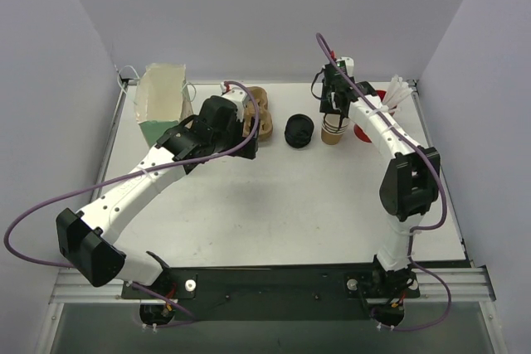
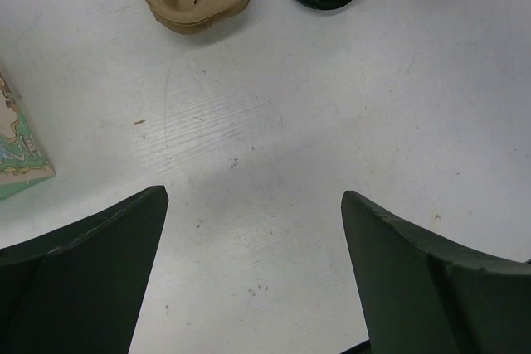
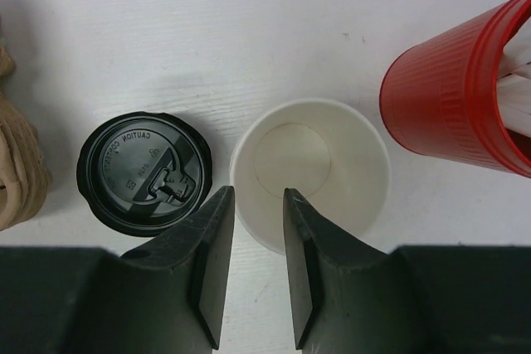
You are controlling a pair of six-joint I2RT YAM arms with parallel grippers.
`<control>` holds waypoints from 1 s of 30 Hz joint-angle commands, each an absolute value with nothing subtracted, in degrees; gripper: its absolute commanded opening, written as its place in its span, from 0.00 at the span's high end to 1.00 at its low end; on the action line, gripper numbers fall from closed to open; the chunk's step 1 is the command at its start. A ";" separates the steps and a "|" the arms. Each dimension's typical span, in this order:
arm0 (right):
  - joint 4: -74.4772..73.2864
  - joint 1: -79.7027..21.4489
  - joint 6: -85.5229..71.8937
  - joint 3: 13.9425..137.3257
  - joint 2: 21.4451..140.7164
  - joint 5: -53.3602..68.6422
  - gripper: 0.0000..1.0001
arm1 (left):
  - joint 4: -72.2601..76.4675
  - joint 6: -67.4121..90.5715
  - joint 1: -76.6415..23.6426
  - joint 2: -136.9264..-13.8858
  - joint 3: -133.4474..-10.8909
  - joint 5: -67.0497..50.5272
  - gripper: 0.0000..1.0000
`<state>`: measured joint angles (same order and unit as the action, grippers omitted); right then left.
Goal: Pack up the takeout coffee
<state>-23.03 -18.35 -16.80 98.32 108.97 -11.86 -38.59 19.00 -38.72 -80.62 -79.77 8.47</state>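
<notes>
The right gripper [image 3: 259,196] is straddling the rim of the empty top cup [image 3: 311,167] stacked near the far edge of the table [image 1: 274,205], probably to lift 1 free; whether its half-closed jaws are pinching it, I cannot tell. The left gripper [image 2: 253,195] is hanging spread wide. No lidded takeout coffee is showing; black lids [image 3: 143,173] are waiting beside, the red cup [image 3: 448,97] holding sticks [image 3: 516,80].

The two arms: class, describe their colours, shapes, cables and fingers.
Both the left arm and right arm have white tubular links with bulky black joint housings. A thin purple cable loops loosely along each. The fingers are flat, dark greenish-black wedges, plain and unmarked.
</notes>
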 commanded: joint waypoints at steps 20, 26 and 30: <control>-24.17 -18.19 -15.65 101.69 113.38 -8.70 0.78 | -38.58 18.63 -38.06 -81.83 -83.23 7.65 0.03; -24.78 -18.28 -15.29 102.04 114.26 -9.58 0.78 | -38.50 18.54 -37.71 -81.91 -83.23 7.47 0.03; -25.14 -18.46 -14.94 102.13 114.43 -10.72 0.82 | -38.41 18.46 -37.53 -81.91 -83.23 7.29 0.03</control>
